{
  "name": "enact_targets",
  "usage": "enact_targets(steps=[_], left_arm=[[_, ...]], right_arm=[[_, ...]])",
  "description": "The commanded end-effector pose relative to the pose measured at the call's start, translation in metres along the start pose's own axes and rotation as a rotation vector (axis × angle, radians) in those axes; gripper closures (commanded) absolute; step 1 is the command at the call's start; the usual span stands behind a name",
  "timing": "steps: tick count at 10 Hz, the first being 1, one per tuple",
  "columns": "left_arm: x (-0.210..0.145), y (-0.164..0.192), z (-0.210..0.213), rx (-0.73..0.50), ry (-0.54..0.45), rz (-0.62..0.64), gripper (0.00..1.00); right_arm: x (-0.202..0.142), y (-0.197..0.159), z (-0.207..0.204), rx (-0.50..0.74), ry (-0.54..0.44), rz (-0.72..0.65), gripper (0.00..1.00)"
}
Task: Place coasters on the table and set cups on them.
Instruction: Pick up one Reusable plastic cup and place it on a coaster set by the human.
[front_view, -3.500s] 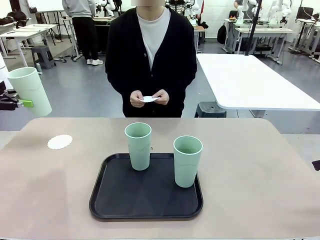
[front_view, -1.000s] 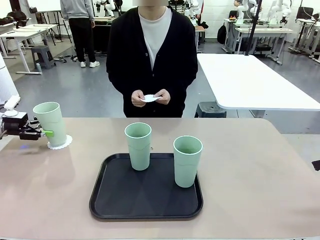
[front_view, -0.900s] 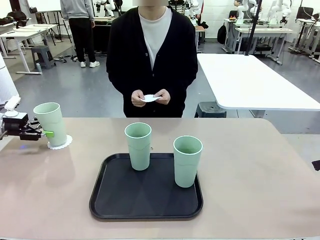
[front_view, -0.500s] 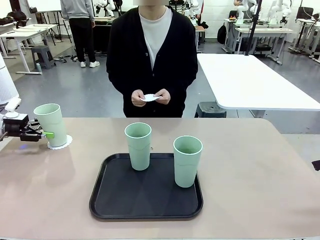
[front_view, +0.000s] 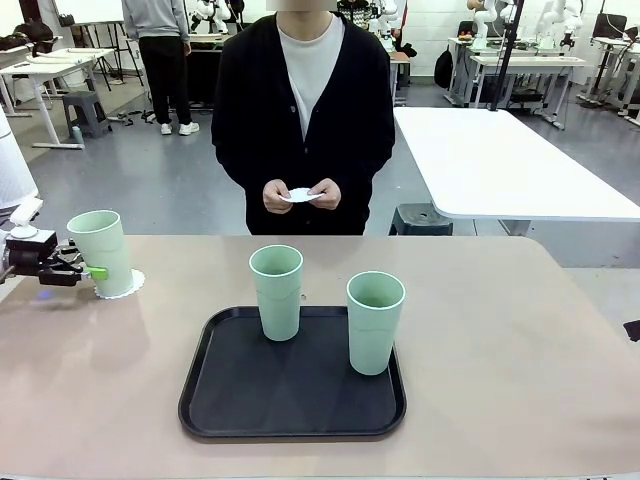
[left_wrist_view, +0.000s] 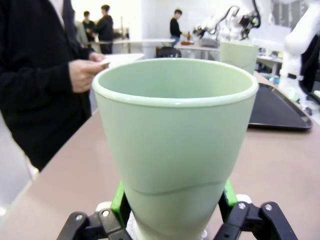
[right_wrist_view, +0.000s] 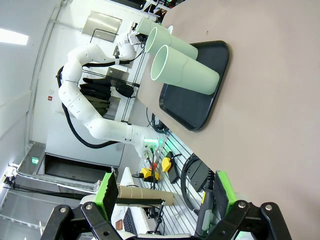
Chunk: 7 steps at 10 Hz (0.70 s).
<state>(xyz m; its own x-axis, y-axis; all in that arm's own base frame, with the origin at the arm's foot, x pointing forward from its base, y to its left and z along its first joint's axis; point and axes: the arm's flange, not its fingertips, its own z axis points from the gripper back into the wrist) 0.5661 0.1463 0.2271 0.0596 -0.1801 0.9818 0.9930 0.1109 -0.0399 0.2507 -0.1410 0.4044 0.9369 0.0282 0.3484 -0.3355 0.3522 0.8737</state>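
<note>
One mint-green cup (front_view: 100, 250) stands upright on a white scalloped coaster (front_view: 128, 284) at the table's (front_view: 520, 360) far left. My left gripper (front_view: 88, 270) reaches in from the left with its green pads (left_wrist_view: 118, 202) against both lower sides of this cup (left_wrist_view: 175, 140); no gap shows, and I cannot tell whether they still press. Two more cups (front_view: 277, 290) (front_view: 375, 320) stand on the black tray (front_view: 290, 400). The person's hands hold another coaster (front_view: 300, 196) at waist height. My right gripper (right_wrist_view: 165, 195) is open, with nothing between its fingers.
The person stands at the middle of the far edge. A white rectangular table (front_view: 510, 160) is behind on the right. In the right wrist view the tray (right_wrist_view: 200, 107) and its cups (right_wrist_view: 192, 75) lie well ahead across bare tabletop.
The cup in my left gripper came down from the air onto the coaster at the far left. Over the last second it has barely moved. The person and tray cups are still.
</note>
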Motion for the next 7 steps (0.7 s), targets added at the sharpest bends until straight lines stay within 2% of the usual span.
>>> enact_targets(steps=[1,2,7], left_arm=[[0.000,0.001,0.002,-0.024,0.016,-0.005,0.07],[-0.001,0.001,0.001,-0.030,0.016,0.001,0.00],[0.010,-0.008,0.010,-0.044,0.118,-0.003,0.00]], right_arm=[[0.001,0.000,0.000,0.005,-0.005,0.015,0.00],[0.001,0.000,0.000,0.005,-0.005,0.015,0.00],[0.001,0.000,0.000,0.005,-0.005,0.015,0.00]])
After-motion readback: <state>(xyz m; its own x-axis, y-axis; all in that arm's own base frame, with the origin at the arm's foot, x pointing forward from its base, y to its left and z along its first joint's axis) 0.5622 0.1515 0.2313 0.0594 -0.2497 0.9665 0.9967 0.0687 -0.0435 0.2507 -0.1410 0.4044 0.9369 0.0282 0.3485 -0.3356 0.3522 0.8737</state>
